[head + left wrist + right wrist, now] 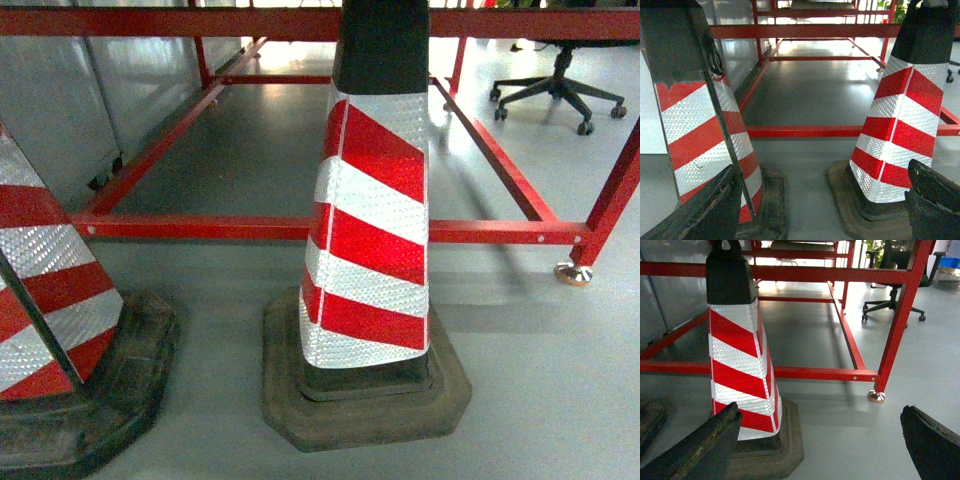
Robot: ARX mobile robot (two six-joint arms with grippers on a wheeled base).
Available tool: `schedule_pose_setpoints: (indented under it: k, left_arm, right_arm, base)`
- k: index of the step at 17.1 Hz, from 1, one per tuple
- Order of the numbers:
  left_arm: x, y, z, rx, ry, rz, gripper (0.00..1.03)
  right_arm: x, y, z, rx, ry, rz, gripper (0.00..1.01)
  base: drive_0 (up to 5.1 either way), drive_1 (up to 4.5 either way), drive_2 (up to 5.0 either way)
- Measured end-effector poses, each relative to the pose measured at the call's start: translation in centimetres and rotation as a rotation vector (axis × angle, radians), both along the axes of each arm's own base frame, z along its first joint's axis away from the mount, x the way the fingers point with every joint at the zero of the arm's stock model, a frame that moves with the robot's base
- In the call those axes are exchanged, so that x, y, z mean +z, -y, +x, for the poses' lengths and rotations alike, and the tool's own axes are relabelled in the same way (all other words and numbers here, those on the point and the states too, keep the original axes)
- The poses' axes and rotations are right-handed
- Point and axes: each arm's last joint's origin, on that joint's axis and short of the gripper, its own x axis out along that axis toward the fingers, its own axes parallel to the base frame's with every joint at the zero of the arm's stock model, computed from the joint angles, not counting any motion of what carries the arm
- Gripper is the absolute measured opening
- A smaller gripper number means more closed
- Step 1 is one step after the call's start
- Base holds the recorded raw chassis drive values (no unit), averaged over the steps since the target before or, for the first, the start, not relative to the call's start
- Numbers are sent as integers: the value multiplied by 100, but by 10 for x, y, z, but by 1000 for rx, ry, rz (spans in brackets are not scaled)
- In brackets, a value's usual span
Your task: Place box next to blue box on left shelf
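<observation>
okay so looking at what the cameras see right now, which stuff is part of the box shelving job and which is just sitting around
Part of the job:
- left gripper, open, holding nothing
- right gripper, open, holding nothing
- no blue plastic crate or roller rack in view

Just there:
- two red-and-white striped traffic cones
- red steel floor frame
- black office chair

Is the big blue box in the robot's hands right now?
No, both the left hand and the right hand are open and empty, facing striped cones.

we see bright backlight glaring off the glossy grey floor [300,140]; dark blurry gripper fingers [695,450] w/ soft shadows.
</observation>
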Motion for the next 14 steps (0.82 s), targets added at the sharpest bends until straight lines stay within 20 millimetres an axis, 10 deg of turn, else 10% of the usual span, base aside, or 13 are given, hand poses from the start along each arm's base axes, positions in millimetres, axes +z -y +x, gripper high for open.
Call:
schedule_pose_setpoints:
  k: [14]
  left_arm:
    - [0, 0, 0, 2, -1, 0, 98]
  right_arm:
    - [0, 0, 0, 0, 0, 0, 98]
  base:
    - [0, 0, 0]
